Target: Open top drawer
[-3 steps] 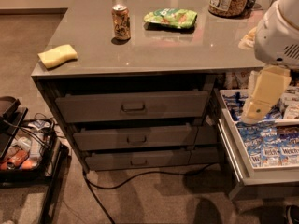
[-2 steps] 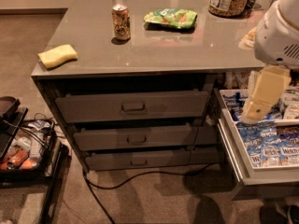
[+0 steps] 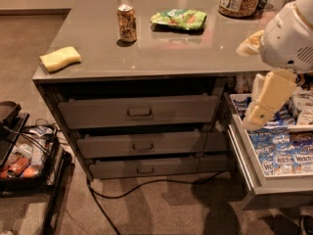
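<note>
I read the gripper (image 3: 258, 112) at 3 o'clock in view, above the snack drawer (image 3: 244, 156); it is open. The top drawer (image 3: 98, 112) sits under the counter (image 3: 161, 53). Its handle (image 3: 140, 113) lies at 9 o'clock from the gripper, long axis running 9-to-3.

the wide matte grey top drawer (image 3: 98, 114) is showing a flat, dull front with a small dark rectangular pull handle (image 3: 140, 113). the smooth grey countertop (image 3: 98, 38) above it is shining glossily and reflecting light. the tan metal drink can (image 3: 126, 23) is gleaming, and the green plastic snack packet (image 3: 178, 18) is looking crinkled and shiny. the cream smooth-plastic gripper (image 3: 255, 121) is hanging at the right, over the white-sided drawer (image 3: 239, 146).
</note>
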`<state>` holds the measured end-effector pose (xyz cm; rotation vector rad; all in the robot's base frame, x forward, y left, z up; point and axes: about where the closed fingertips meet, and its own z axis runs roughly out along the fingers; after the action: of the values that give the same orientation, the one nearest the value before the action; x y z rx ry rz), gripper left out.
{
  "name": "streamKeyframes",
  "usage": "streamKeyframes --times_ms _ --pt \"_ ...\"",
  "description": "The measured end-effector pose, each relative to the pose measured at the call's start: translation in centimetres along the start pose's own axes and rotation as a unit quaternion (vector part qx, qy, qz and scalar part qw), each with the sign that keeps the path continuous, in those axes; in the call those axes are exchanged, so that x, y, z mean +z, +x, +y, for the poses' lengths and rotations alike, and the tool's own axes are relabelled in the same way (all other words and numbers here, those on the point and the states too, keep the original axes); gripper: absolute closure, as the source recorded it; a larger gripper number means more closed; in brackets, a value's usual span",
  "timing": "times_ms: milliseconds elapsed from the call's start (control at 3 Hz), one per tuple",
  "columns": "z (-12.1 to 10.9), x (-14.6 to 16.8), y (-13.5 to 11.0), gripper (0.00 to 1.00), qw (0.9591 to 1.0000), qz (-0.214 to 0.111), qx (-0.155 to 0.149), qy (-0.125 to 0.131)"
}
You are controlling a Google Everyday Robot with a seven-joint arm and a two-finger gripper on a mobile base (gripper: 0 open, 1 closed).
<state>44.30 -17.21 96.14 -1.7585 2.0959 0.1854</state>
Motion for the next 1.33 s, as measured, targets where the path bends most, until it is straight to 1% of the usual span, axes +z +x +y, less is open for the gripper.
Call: streamKeyframes --times_ms 333,667,1000,1333 --pt "-0.1 0.3 -0.1 0.00 1.0000 0.000 0.000 0.004" --pt "0.4 4.2 0.6 0.00 0.9997 0.008 0.015 -0.018" --pt "1.7 10.5 2.8 0.00 0.9964 0.029 0.046 -0.065" --pt "1.7 10.5 2.8 0.00 0.9964 0.028 0.046 -0.066"
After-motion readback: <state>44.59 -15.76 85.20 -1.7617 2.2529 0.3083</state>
